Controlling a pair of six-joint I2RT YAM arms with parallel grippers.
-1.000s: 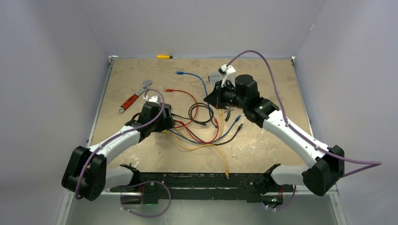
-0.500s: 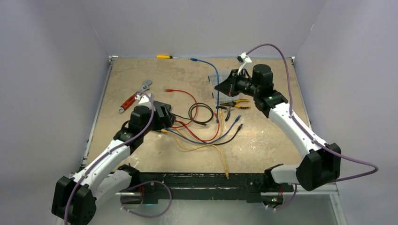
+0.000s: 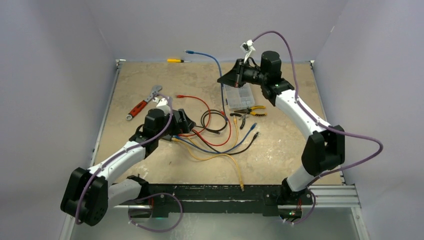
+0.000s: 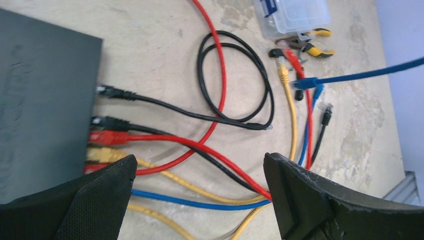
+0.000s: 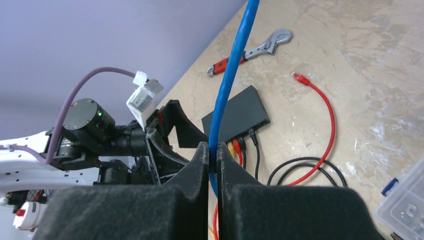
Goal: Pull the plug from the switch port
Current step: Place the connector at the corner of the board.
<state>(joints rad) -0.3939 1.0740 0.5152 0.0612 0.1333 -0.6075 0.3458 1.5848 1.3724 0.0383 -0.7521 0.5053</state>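
The black switch lies at the left of the left wrist view, with black, red and yellow plugs in its ports. It also shows in the right wrist view. My left gripper is open just beside the port edge, its jaws straddling red, yellow and blue cables; it also shows in the top view. My right gripper is shut on the blue cable and holds it high over the table's back. That cable's free blue plug hangs in the air.
A red-handled wrench and a yellow screwdriver lie at the back left. A clear organiser box and pliers sit under the right arm. Loose red, black and yellow cables sprawl across the middle.
My right arm has risen and swung toward the back, lifting the blue cable and its free plug farther up. My left arm shifted and its gripper moved slightly right beside the switch.
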